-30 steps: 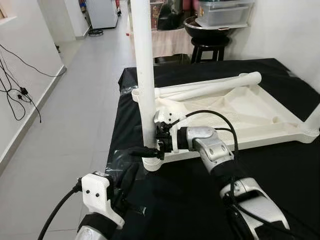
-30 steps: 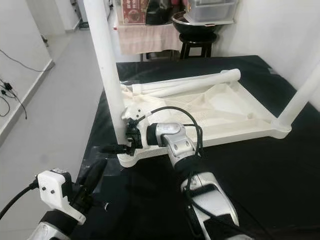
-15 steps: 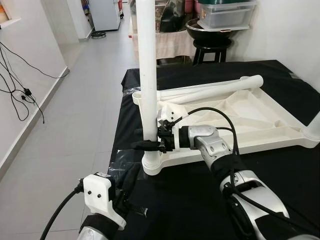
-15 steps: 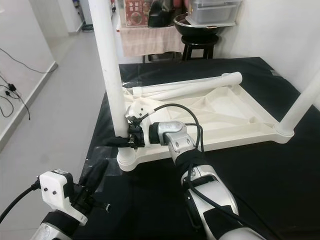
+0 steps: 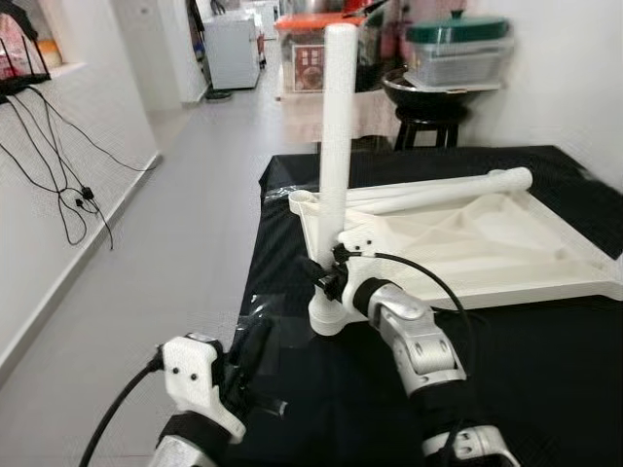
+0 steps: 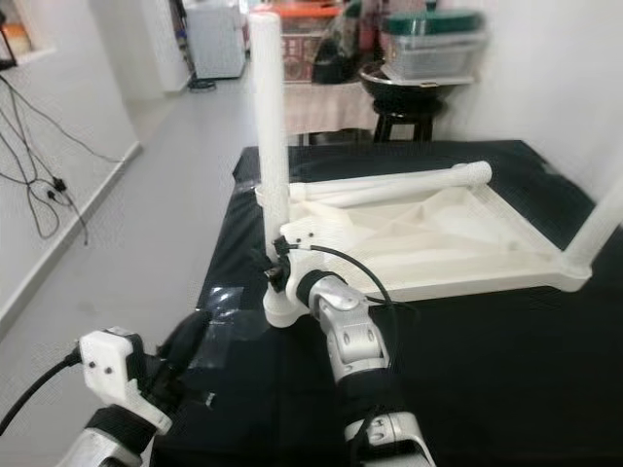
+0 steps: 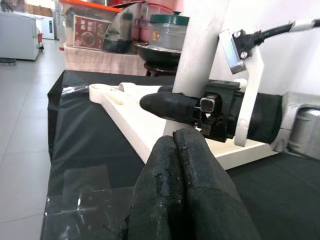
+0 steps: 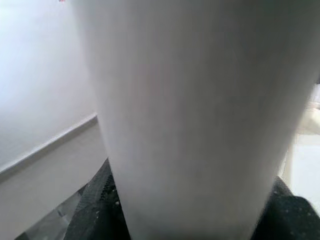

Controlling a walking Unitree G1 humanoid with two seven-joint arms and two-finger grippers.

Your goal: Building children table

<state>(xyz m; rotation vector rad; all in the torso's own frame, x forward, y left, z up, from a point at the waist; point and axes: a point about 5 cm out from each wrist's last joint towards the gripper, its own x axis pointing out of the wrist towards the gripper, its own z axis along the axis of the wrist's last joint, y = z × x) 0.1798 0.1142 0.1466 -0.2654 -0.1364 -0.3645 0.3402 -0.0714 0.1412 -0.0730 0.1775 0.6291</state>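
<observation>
Upturned white tabletop lies on black cloth. Right gripper clamps upright leg just above near-left corner socket. Left gripper hovers near-left, fingers pressed together, holding nothing

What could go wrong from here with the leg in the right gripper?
The right gripper clamps the upright leg low, just above its corner socket; the tall free end could lever sideways and slip. The tabletop lies upside down on a black cloth, so a push might slide it. The left gripper, shut, is not bracing it.
</observation>
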